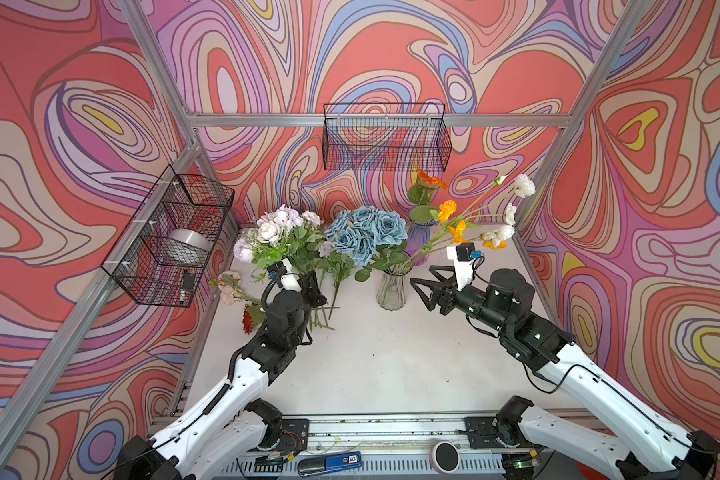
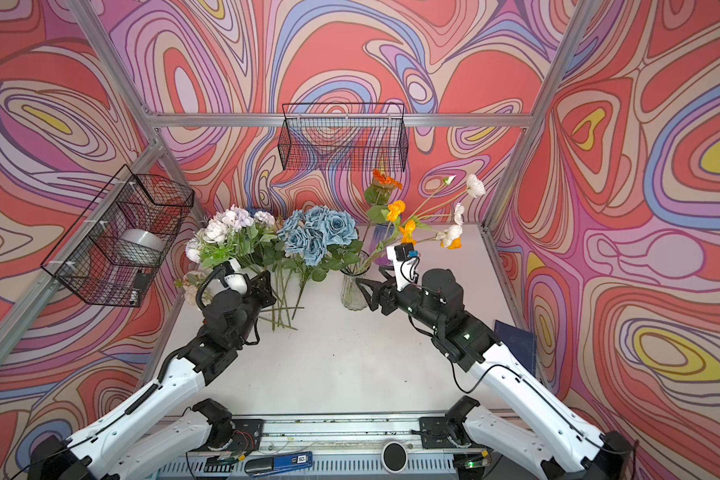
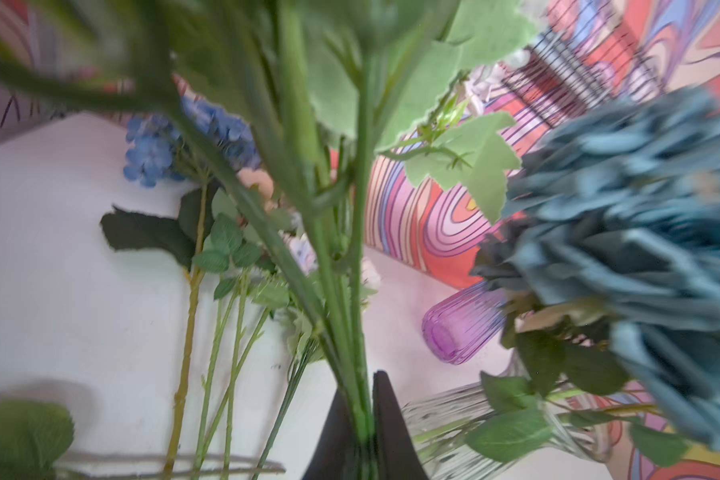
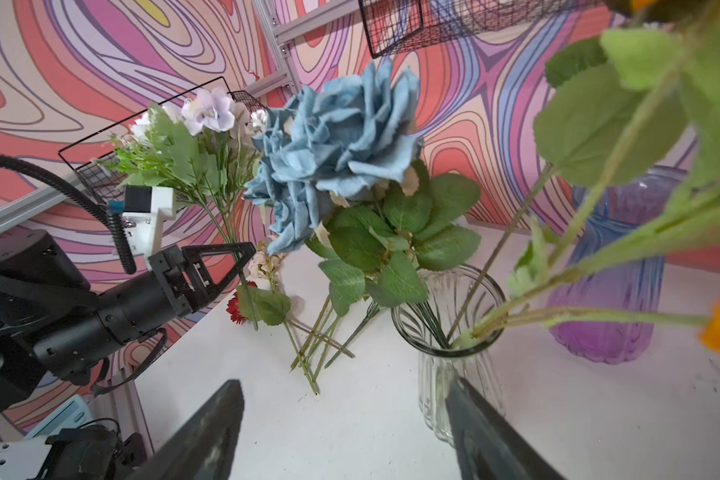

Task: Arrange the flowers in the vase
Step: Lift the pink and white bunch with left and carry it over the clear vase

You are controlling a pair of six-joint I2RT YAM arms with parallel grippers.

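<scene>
— Flowers point(image 1: 458, 232) in orange and white, where are they?
— In the clear vase point(image 1: 391, 293), leaning right. Blue roses point(image 1: 371, 232) stand in it too, leaning left.
— Grippers?
— Left gripper point(image 3: 360, 409) is clamped on the stems of the lilac-and-white bunch point(image 1: 281, 232); right gripper point(image 1: 421, 275), jaws apart, sits just beside the vase.

Only legible txt: small white label point(image 1: 352, 458) point(image 2: 303, 459) on blue device point(image 1: 333, 461) point(image 2: 279, 463) lying by front rail point(image 1: 391, 428), seen in both top views. Looks like "SD"; remaining chars too small to read. Wrist views: no readable txt, nrs or signs.
</scene>
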